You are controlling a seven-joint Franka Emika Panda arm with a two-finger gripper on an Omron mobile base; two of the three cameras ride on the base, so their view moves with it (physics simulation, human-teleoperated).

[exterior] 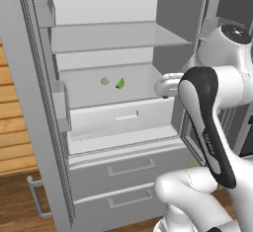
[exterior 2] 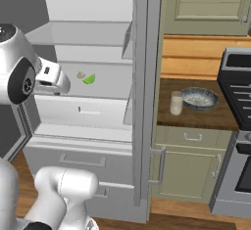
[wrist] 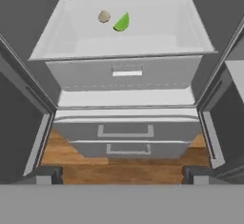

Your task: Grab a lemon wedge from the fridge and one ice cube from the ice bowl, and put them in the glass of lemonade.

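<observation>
The grey fridge [exterior: 129, 167] stands with both doors swung open. On its pale middle shelf lies the small bright green lemon wedge [exterior: 120, 83] [exterior 2: 89, 79] [wrist: 122, 23]. My gripper [wrist: 121, 175] hovers in front of the fridge, level with that shelf and short of it, open with nothing between its widely spread fingertips [wrist: 45, 175]. Its white hand [exterior: 167, 85] [exterior 2: 53, 81] points into the fridge, right of the wedge. On the wooden counter to the fridge's right, the glass of lemonade [exterior 2: 176, 103] stands just left of the speckled ice bowl [exterior 2: 199, 98].
A small beige round thing [exterior: 105, 81] [wrist: 104, 16] lies just left of the wedge. The open right door [exterior 2: 142, 102] stands between the fridge interior and the counter. A dark stove [exterior 2: 238, 92] is at the far right. An inner drawer [wrist: 126, 70] sits below the shelf.
</observation>
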